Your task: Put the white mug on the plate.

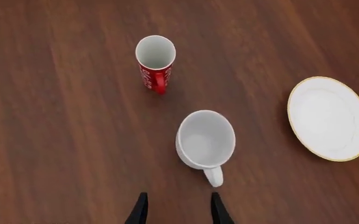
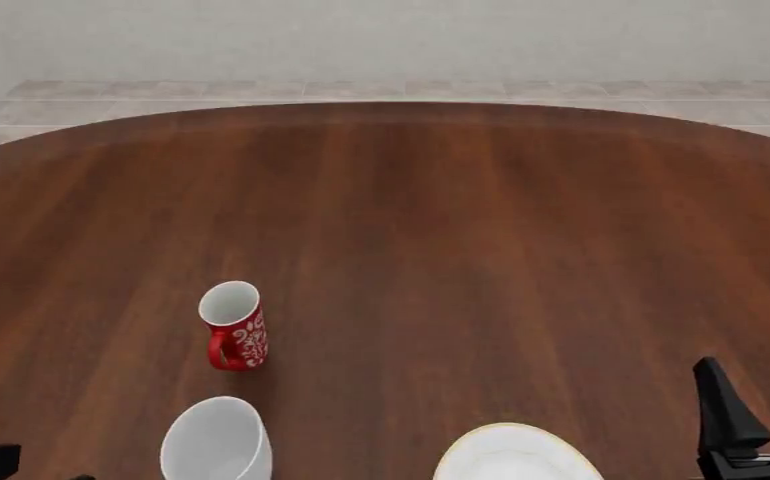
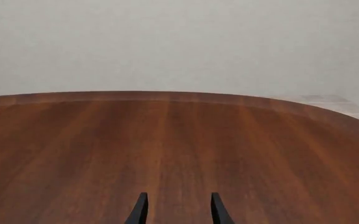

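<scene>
I look down on a dark brown wooden desk (image 2: 492, 250) from above and slightly behind my two arms.

Nearest to me, at about 7 o'clock in the front view and cut by the near edge, stands the white mug (image 2: 217, 440), upright and empty. In my left wrist view it sits just ahead of my left gripper (image 1: 178, 212), whose two black fingers are spread with nothing between them. The mug's handle points back toward those fingers.

At about 5 o'clock, also cut by the near edge, lies the plate (image 2: 516, 455), white with a thin gold rim, flat and bare. It sits to the right of the mug, with a strip of bare wood between them.

My right gripper (image 2: 759, 400) hangs at about 4 o'clock, just right of the plate, spread and holding nothing.

Farther out, at about 8 o'clock beyond the white mug, stands a smaller red mug (image 2: 234, 325) with white patterns, upright and apart from everything.

I judge the white mug to be rigid glazed ceramic: moderately heavy, slick, and liable to chip if dropped or knocked. Its body looks too wide for an easy side pinch, so I would close over the rim wall, one finger inside and one outside, opposite the handle, or else on the handle itself.
</scene>
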You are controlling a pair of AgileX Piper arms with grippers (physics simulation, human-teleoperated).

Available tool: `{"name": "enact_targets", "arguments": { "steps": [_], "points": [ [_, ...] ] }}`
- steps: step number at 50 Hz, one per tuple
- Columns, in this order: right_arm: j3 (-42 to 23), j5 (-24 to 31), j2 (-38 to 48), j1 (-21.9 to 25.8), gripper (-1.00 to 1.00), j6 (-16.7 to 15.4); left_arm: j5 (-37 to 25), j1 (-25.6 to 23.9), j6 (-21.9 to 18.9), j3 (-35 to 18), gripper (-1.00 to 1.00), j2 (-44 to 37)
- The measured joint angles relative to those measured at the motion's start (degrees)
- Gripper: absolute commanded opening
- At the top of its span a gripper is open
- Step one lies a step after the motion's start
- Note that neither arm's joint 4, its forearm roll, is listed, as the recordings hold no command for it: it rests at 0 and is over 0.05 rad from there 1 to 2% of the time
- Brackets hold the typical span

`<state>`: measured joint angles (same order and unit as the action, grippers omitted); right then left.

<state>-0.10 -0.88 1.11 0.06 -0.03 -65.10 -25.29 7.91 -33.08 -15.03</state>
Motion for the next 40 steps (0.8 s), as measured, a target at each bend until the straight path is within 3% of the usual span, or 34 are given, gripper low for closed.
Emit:
{"name": "enact_targets", "arguments": {
  "steps": [17, 40],
  "points": [
    [0.0, -0.1, 0.1, 0.0, 1.00, 0.0, 1.0, -7.9, 6.6, 2.3, 1.00, -0.7],
    [0.0, -0.2, 0.2, 0.0, 1.00, 0.0, 10.6, -13.3, 13.7, 8.9, 1.00, -6.3]
  ]
}}
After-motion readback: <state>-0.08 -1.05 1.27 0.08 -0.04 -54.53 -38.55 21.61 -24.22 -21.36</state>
